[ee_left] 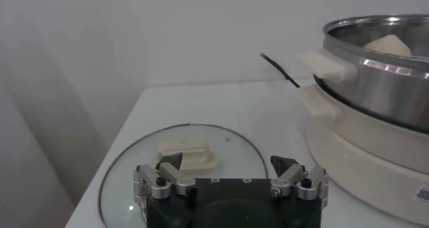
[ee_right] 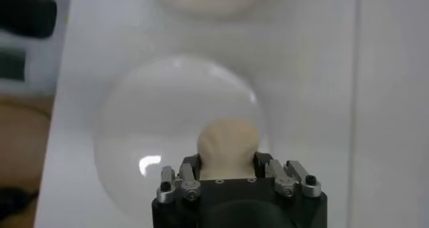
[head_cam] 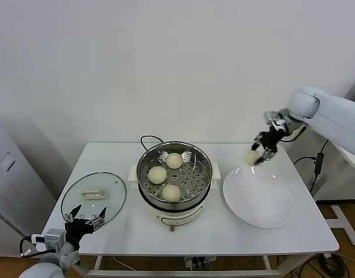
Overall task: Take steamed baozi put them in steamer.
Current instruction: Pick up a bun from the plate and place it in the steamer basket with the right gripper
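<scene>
The steel steamer [head_cam: 143, 159] stands mid-table on its cream base and holds three cream-white baozi [head_cam: 157, 174] on the perforated tray. My right gripper [head_cam: 255, 157] is shut on a fourth baozi [head_cam: 252, 157] and holds it in the air above the far edge of the white plate [head_cam: 264, 208]. In the right wrist view the baozi [ee_right: 226, 145] sits squeezed between the fingers, above the plate [ee_right: 134, 129]. My left gripper [head_cam: 84, 219] is open and empty at the table's front left, over the glass lid [head_cam: 79, 194]. It shows the same in the left wrist view [ee_left: 229, 169].
The glass lid [ee_left: 134, 162] with its cream handle lies flat left of the steamer [ee_left: 389, 88]. A black cord runs behind the pot. A grey cabinet stands off the table's left; cables and a frame lie off its right.
</scene>
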Available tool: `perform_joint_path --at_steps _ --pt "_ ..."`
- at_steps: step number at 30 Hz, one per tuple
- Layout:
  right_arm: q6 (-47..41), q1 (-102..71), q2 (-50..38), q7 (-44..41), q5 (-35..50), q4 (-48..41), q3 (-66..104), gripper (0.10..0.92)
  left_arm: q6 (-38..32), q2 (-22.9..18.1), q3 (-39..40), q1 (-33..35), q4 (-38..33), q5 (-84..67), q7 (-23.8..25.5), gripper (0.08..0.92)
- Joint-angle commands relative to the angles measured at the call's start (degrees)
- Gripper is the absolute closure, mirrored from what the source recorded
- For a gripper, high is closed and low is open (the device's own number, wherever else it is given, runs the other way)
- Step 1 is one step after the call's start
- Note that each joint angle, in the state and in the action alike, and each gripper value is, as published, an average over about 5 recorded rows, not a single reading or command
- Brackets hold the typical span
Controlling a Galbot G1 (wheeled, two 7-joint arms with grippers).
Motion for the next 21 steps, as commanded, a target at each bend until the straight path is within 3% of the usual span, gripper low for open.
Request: perform_joint_path --at_steps 1,21 --pt "-11.85 12.51 8.89 6.01 23.69 8.21 -13.06 0.525 -0.14 0.0 0.11 0.3 -0.05 0.26 0.02 0.177" --pt "-20.24 1.75 20.75 17.55 22.42 7.08 -9.08 0.525 -0.21 0.15 0.18 -0.11 0.21 -0.13 0.09 0.177"
